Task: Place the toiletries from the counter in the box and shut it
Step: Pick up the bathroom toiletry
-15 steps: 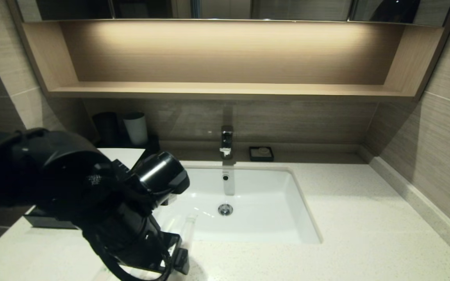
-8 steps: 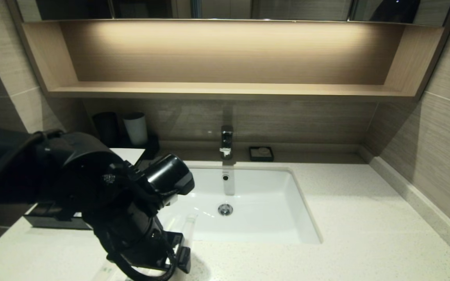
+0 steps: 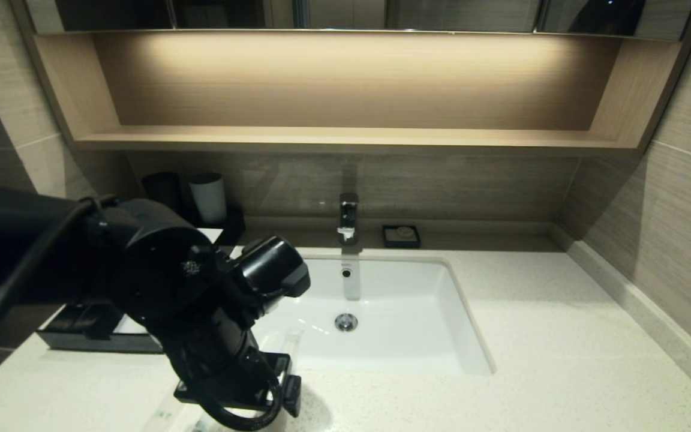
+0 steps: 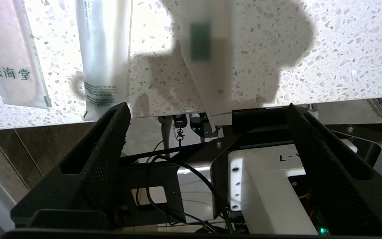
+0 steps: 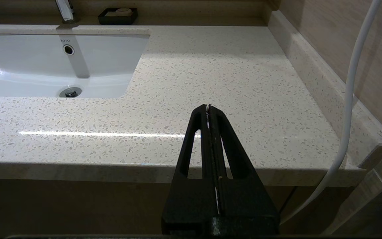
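Three wrapped toiletries (image 4: 207, 53) lie side by side at the near edge of the surface (image 4: 310, 66), and the left gripper (image 4: 207, 132) hangs just off that edge with its fingers (image 4: 106, 156) spread wide and empty. The blurred rightmost packet lies between the two fingertips, its end overhanging the edge; centre on it and close on its body, clear of the neighbour by the other finger. Only then carry it to the box (image 3: 102, 339); the right gripper (image 5: 208, 114), fingers pressed together, waits off the surface's front edge.

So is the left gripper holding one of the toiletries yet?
No, the left gripper is open and empty, with the toiletries lying on the counter.
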